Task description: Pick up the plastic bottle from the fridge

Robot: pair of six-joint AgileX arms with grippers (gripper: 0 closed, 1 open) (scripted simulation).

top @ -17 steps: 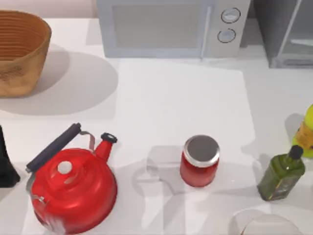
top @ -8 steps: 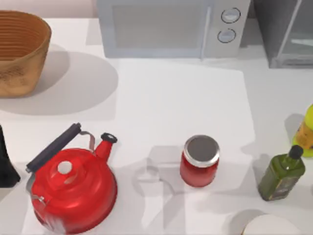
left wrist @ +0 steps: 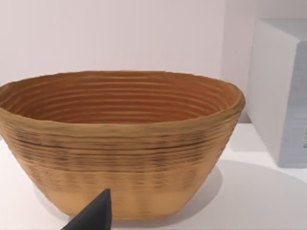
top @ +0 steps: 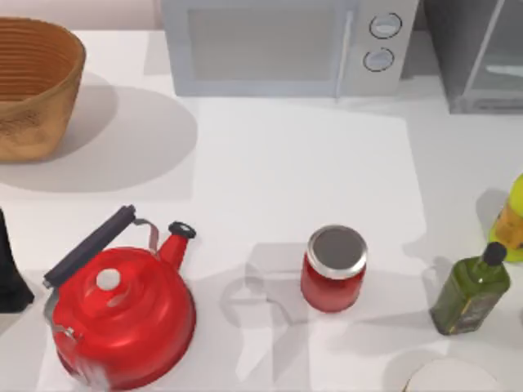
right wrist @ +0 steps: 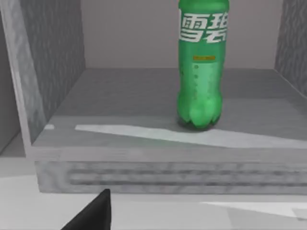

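**Right wrist view faces the bottle in the open fridge**

Right wrist view looks straight into the fridge (right wrist: pixel 144 158), whose floor and textured side walls frame the bottle (right wrist: pixel 200 67). It is green, stands upright toward the front of the compartment, apart from both walls, and its cap is cut off by the frame edge. One dark fingertip (right wrist: pixel 93 213) of the right gripper pokes in at the near edge, short of the fridge sill; whether that gripper is spread or closed I cannot tell.

The step in hand looks like the approach. To do it well, I judge the right gripper should travel level over the sill, centre on the bottle's narrower waist, and go in with fingers wide enough to straddle it. A tall, light bottle will tip easily if one finger arrives first, so both should meet it together.

From the top, the fridge (top: pixel 482 57) sits at the table's far right corner beside the microwave (top: pixel 286 45).

Containers: the fridge holds just the one bottle as far as I can see. The basket (left wrist: pixel 120 143) at far left looks empty inside. The red jar (top: pixel 333 269) is lidded, the kettle (top: pixel 122 314) is lidded too, and the olive bottle (top: pixel 470 294) is capped.

The left gripper (left wrist: pixel 93 215) is parked near the basket, one fingertip visible; its state I cannot tell either.
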